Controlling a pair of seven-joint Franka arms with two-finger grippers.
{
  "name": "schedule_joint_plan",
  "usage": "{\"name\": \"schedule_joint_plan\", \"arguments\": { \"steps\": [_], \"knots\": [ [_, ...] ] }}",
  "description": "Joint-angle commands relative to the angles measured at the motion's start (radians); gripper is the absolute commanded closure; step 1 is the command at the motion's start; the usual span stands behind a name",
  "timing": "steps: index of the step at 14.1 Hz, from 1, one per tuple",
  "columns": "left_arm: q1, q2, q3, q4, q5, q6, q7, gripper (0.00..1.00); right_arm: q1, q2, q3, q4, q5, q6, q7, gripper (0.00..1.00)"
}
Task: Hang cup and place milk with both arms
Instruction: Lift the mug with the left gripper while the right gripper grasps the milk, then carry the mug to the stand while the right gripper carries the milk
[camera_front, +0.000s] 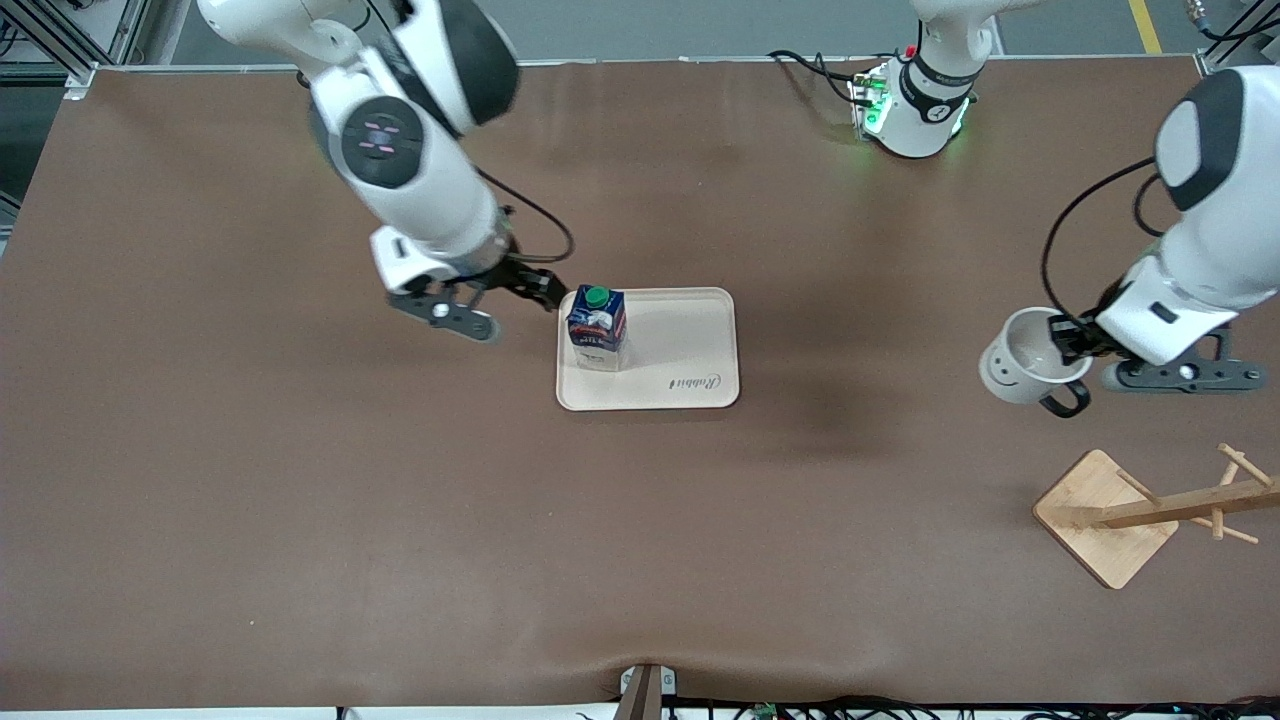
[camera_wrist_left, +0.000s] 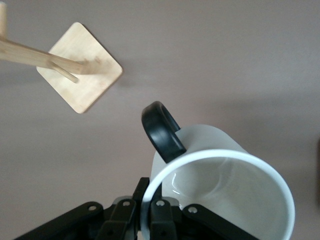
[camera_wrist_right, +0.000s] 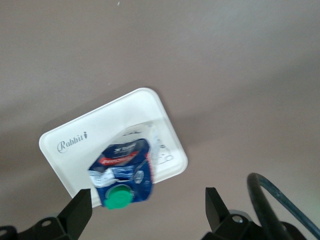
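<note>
The left claw (camera_front: 1062, 340) grips the cup's (camera_front: 1022, 358) rim, held over bare tabletop (camera_front: 300, 500) near the rack (camera_front: 1150, 510). The right claw (camera_wrist_right: 147, 210), spread wide and empty, hangs just beside the milk (camera_front: 597, 327) on the tray (camera_front: 690, 350).

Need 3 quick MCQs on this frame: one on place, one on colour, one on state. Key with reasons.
1. The milk stands:
A. on the tray
B. on the bare table
C. beside the wooden rack

2. The milk's cap is:
A. red
B. green
C. white

3. The left gripper:
A. hangs open over the tray
B. is shut on the cup
C. rests on the rack

Key:
1 A, the carton sits at the tray's end toward the right arm.
2 B, a round green cap tops it.
3 B, its jaws clamp the cup's rim, cup lifted off the table. The right gripper is open beside the milk.
</note>
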Motion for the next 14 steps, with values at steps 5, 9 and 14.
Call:
{"name": "schedule_joint_plan", "arguments": {
  "steps": [5,9,14],
  "knots": [
    [0.052,0.132,0.008,0.194,0.020,-0.008,0.386,1.00,0.030,0.085,-0.012,0.017,0.138,0.037,0.047,0.00],
    [0.082,0.164,0.011,0.234,0.058,-0.002,0.521,1.00,0.087,0.135,-0.016,0.013,0.143,0.134,0.067,0.00],
    [0.104,0.200,0.014,0.277,0.082,0.000,0.593,1.00,0.115,0.149,-0.015,0.010,-0.013,0.142,0.068,0.00]
  ]
}}
